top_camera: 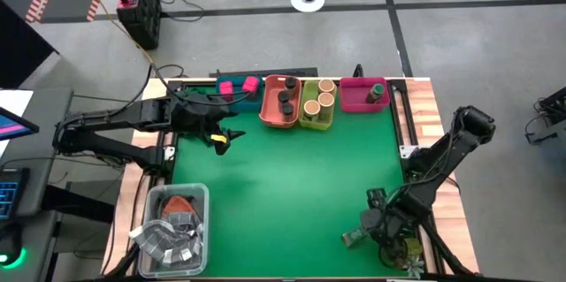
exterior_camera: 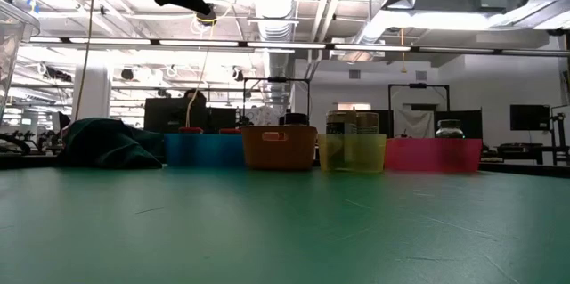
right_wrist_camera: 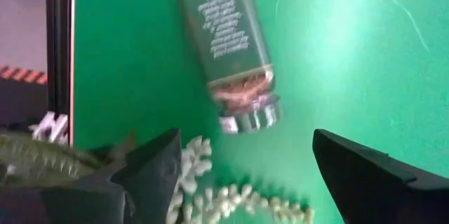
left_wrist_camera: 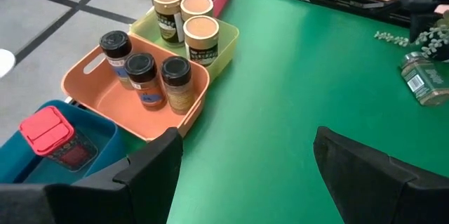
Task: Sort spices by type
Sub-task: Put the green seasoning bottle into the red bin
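At the near right corner of the green table [top_camera: 283,185], a green-labelled spice jar [right_wrist_camera: 226,48] lies on its side, apart from the trays at the far edge. The right end effector [top_camera: 378,220] hovers over it with its fingers spread wide and nothing between them; in its wrist view the jar sits just ahead of the gap, and a pale leafy sprig [right_wrist_camera: 231,199] lies close beside one end of the jar. The jar's long axis runs roughly away from the end effector, slightly slanted, so the fingers stand to either side of its length. That looks like the right way round for a pinch across the body. The near end carries the lid, while the far end runs out of view.

The jar seems to belong in the pink tray [top_camera: 354,96], where another green-topped jar [top_camera: 377,92] already stands. That tray is at the far right of the row, well apart from the lying jar and straight up the right arm's side of the table.

The left end effector [top_camera: 221,136] hangs by the far left, near the blue tray [top_camera: 256,98] holding the pink boxes [top_camera: 239,87], its fingers also parted and empty. It is much the farther of the two from the lying jar. The orange tray [left_wrist_camera: 105,94] with three dark-lidded jars [left_wrist_camera: 144,76] and the yellow-green tray [left_wrist_camera: 224,41] with three tan-topped cylinders [left_wrist_camera: 186,17] look sorted.
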